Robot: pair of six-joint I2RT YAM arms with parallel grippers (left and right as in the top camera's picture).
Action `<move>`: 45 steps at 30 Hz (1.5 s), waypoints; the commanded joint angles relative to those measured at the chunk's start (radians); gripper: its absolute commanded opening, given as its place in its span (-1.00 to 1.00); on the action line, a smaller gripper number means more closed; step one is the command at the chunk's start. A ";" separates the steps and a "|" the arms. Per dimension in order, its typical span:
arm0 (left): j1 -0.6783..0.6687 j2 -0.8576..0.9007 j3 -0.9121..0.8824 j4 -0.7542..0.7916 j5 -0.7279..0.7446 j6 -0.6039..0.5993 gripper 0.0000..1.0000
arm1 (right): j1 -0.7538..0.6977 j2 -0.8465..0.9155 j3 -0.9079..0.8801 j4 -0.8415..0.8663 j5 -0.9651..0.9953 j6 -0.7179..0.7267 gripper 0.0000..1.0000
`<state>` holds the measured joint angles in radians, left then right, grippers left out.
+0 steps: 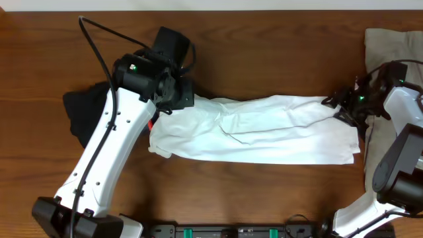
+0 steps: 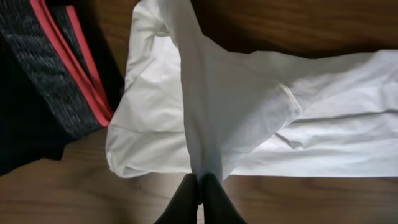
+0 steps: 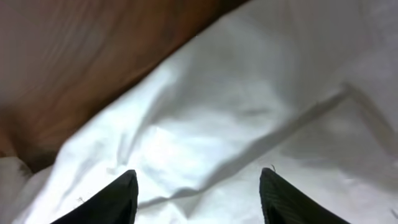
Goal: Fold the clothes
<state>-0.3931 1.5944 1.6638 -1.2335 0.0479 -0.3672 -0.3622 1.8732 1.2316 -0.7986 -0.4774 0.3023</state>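
The white T-shirt (image 1: 264,129) lies folded lengthwise across the middle of the table. My left gripper (image 1: 180,100) is at its left end, shut on a raised ridge of the shirt (image 2: 205,124), fingertips together (image 2: 203,180). My right gripper (image 1: 344,106) is at the shirt's right end, open, its fingers (image 3: 198,180) spread just over the white cloth (image 3: 249,112). The black shorts (image 1: 86,112) with a grey-red waistband (image 2: 62,68) lie left of the shirt, partly under my left arm. The khaki-grey garment (image 1: 386,46) lies at the far right.
The wooden table (image 1: 264,53) shows bare behind the shirt. A dark bar (image 1: 238,231) runs along the front edge between the two arm bases. Cables loop over my left arm (image 1: 99,46).
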 commanded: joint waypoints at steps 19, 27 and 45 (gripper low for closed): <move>0.004 0.005 -0.009 0.001 -0.015 -0.008 -0.88 | 0.072 -0.012 -0.105 0.237 0.122 0.140 0.19; 0.004 0.005 -0.009 0.002 -0.015 -0.008 -0.88 | 0.072 -0.012 -0.114 0.163 0.108 0.146 0.20; 0.004 0.005 -0.009 0.004 -0.015 0.000 -0.88 | 0.052 -0.016 -0.155 0.342 0.073 0.221 -0.84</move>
<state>-0.3931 1.5944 1.6638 -1.2293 0.0483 -0.3695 -0.2985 1.8729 1.0714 -0.4576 -0.3599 0.5129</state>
